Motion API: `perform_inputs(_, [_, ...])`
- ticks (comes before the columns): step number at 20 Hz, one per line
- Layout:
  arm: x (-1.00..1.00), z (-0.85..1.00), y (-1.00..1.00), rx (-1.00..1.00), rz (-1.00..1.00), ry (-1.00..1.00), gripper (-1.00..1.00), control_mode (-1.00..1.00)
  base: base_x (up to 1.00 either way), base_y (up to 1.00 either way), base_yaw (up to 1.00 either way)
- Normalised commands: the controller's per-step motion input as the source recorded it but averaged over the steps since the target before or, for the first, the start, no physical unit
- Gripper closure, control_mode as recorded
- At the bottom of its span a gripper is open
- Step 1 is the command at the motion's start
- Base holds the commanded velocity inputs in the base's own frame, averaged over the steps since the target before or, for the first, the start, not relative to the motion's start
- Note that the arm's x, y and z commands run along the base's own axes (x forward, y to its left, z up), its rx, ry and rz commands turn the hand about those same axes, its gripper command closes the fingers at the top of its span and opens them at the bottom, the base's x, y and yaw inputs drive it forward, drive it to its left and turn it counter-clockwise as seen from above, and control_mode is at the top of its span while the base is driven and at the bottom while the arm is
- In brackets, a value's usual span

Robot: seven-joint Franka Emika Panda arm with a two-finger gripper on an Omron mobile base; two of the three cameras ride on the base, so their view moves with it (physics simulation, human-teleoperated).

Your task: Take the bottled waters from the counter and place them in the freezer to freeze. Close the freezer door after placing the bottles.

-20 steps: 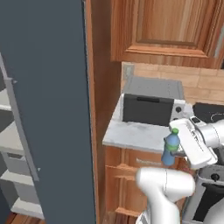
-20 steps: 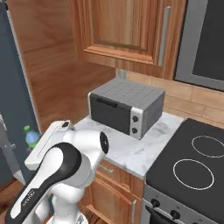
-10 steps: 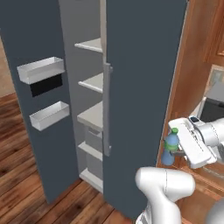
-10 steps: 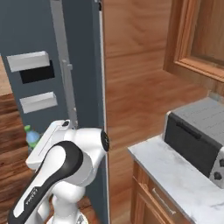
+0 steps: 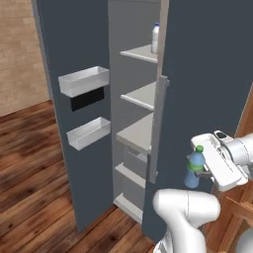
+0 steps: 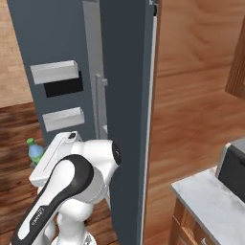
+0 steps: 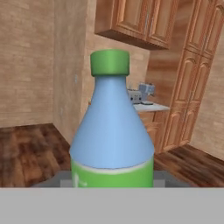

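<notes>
My gripper (image 5: 199, 171) is shut on the blue-tinted bottled water (image 5: 193, 176) with the green cap, held upright in front of the freezer (image 5: 141, 132). The same bottle (image 7: 111, 131) stands large in the hand view, and it peeks out left of the arm in the right base view (image 6: 34, 151). The freezer door (image 5: 74, 148) stands open to the left, with two pale bins on its inner side. A whitish bottled water (image 5: 155, 38) with a blue cap stands on the top shelf inside. A corner of the counter (image 6: 210, 203) lies at the lower right.
A closed dark door panel (image 5: 207, 79) with a long grey bar handle (image 5: 157, 129) stands right beside the opening, just behind the held bottle. The grey toaster oven (image 6: 234, 166) sits on the counter. Wooden floor (image 5: 34, 163) spreads to the left, and wooden cabinets are at the right.
The whole picture has shifted: the base has swung away from the counter to face the open freezer. The green-capped bottle stays gripped in the same place relative to the arm.
</notes>
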Motion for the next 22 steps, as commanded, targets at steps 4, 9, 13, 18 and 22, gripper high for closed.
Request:
perform_inputs(4, [0.00,0.00,0.00,0.00,0.00,0.00,1.00,1.00,0.53,0.59,-0.09])
perform_inputs(9, [0.00,0.00,0.00,0.00,0.00,0.00,1.00,1.00,0.48,0.60,-0.14])
perform_inputs(13, [0.00,0.00,0.00,0.00,0.00,0.00,1.00,1.00,0.12,0.35,-0.30])
perform_inputs(18, [0.00,0.00,0.00,0.00,0.00,0.00,1.00,1.00,0.00,0.14,-0.32])
perform_inputs(22, [0.00,0.00,0.00,0.00,0.00,0.00,1.00,1.00,0.00,0.11,-0.22])
